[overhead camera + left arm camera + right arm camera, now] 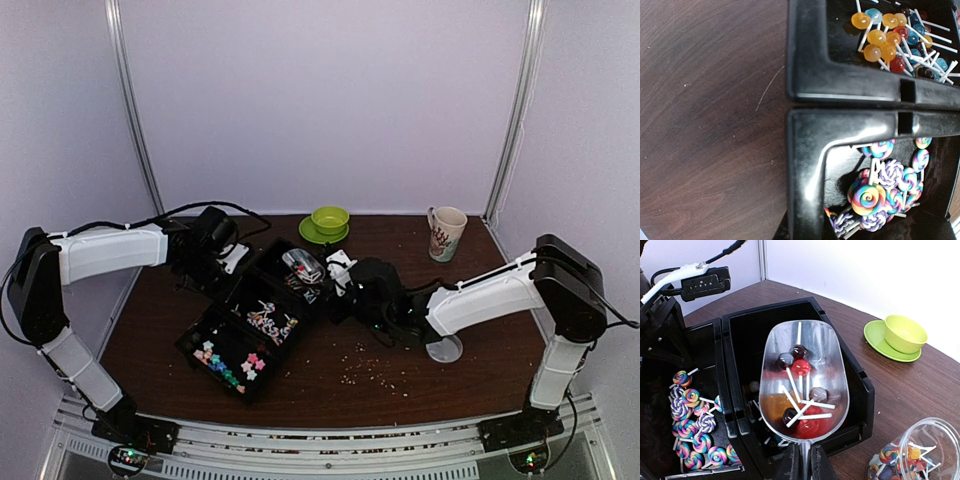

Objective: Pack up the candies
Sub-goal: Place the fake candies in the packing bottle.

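The right jaws are closed on the handle of a clear scoop (835, 365), held over the far compartment of the black tray (857, 380). Red and dark ball lollipops (800, 367) lie in the scoop's bowl, and more of them sit in the compartment beneath.

The middle compartment holds swirl lollipops (867, 197). The candies (228, 360), pastel pieces, lie in the third compartment at the lower left of the top view, well apart from both arms.

The left jaws sit at the tray's upper-left rim by the middle compartment and are drawn almost together. They most likely pinch the wall. The left arm (105, 250) reaches in from the left of the frame, with its cable (200, 210) looping above it.

The tray runs diagonally across the surface (150, 320). Near its far corner, a green cup (905, 332) stands on a saucer (877, 342). A mug (446, 232) stands at the upper right, close to the back edge.

A clear jar (932, 422) with lollipops inside lies just beside the right arm (480, 295), at the lower right of the right wrist view. Crumbs (375, 372) scatter between the tray and the near rail (320, 440).

Open wood shows to the left of the tray and between the mug and the right arm. Pale walls (320, 100) close in the back and both sides.
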Robot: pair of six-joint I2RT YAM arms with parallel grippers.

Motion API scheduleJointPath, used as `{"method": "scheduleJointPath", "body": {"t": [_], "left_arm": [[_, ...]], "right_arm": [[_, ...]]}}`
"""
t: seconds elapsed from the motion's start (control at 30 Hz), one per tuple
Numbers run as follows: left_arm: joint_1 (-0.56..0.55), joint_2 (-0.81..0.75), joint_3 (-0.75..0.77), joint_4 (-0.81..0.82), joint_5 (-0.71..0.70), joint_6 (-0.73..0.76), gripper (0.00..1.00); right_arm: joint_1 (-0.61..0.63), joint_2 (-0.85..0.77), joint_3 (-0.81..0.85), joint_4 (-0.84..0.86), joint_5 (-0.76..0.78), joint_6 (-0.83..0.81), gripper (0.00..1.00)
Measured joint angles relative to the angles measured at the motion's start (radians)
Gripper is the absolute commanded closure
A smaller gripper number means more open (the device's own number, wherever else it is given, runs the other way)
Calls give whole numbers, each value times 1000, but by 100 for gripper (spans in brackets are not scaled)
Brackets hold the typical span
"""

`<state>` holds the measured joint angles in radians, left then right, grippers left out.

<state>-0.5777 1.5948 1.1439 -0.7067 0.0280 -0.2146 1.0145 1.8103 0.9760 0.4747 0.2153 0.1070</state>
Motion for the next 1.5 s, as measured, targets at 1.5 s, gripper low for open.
{"method": "scheduleJointPath", "body": {"t": [1.5], "left_arm": [[8, -11, 0, -1, -1, -1, 100]], "right_arm": [[-66, -464, -89, -678, 233, 14, 100]]}}
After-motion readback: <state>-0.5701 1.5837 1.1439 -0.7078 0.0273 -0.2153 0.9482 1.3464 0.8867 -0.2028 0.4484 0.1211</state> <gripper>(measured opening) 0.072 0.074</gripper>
